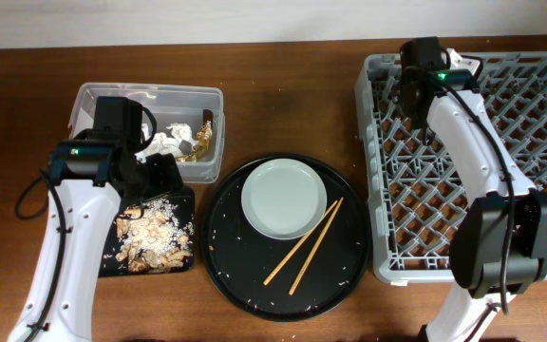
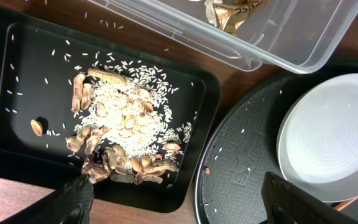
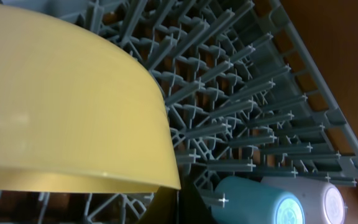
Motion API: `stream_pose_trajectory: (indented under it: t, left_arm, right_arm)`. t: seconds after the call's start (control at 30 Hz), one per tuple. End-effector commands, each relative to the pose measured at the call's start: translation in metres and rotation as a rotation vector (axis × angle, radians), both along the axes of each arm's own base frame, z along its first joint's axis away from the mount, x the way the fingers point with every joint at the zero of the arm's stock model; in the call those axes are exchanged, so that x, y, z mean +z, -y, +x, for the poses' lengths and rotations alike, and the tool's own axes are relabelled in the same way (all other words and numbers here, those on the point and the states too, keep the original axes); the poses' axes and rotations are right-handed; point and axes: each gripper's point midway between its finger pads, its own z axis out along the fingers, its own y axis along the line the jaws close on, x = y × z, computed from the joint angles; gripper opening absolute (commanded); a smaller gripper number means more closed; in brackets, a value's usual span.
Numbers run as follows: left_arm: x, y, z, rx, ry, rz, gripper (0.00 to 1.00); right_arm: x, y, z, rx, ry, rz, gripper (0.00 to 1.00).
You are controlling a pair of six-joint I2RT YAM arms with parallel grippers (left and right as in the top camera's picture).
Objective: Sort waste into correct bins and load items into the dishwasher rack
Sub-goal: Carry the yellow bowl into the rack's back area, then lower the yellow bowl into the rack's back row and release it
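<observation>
The grey dishwasher rack [image 1: 539,190] stands at the right. My right gripper [image 1: 414,90] is over its far left corner, shut on the rim of the yellow bowl [image 3: 61,106]. The blue cup [image 3: 253,202] and pink cup [image 3: 319,199] lie in the rack. The grey-green plate [image 1: 283,198] and chopsticks [image 1: 304,245] rest on the round black tray [image 1: 231,275]. My left gripper [image 2: 188,202] is open and empty, above the black rectangular tray [image 2: 17,137] holding food scraps with rice [image 2: 126,118]. The clear tub [image 1: 93,95] holds white tissue [image 1: 164,142] and the brown-gold wrapper [image 2: 232,12].
The clear tub, the black rectangular tray and the round tray sit close together at the left. Rice grains are scattered over the round tray. The round tray sits right up against the rack, and bare wooden table lies along the front edge.
</observation>
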Motion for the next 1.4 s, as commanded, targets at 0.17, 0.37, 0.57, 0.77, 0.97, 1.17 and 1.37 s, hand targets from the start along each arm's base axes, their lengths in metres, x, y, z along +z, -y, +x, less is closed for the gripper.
stream_pose_trajectory:
  t: [0.17,0.37,0.57,0.77,0.97,1.17,1.37]
  left_arm:
    - [0.004,0.000,0.000,0.011,0.013,-0.011,0.86]
    - [0.004,0.000,0.000,0.011,0.013,-0.011,0.86]
    - [0.004,0.000,0.000,0.012,0.014,-0.011,0.86]
    - [0.004,0.000,0.001,0.011,0.015,-0.011,0.86]
    - [0.005,0.000,0.002,0.011,0.021,-0.011,0.86]
    - [0.005,0.000,0.002,0.011,0.021,-0.012,0.86]
    - [0.005,0.000,0.002,0.011,0.020,-0.012,0.86]
  right_arm:
    - [0.003,0.004,0.012,-0.021,0.068,-0.018,0.04]
    - [0.001,0.004,0.006,-0.019,0.029,-0.022,0.04]
    - [0.037,-0.002,0.010,0.081,0.142,0.299,0.50]
    - [0.058,0.034,0.031,0.180,0.325,0.703,0.64]
    - [-0.002,0.046,0.033,0.065,0.243,0.817,0.65]
    - [-0.051,0.044,0.035,0.021,0.154,0.866,0.40]
    - [-0.044,0.047,0.033,0.030,0.161,0.846,0.04]
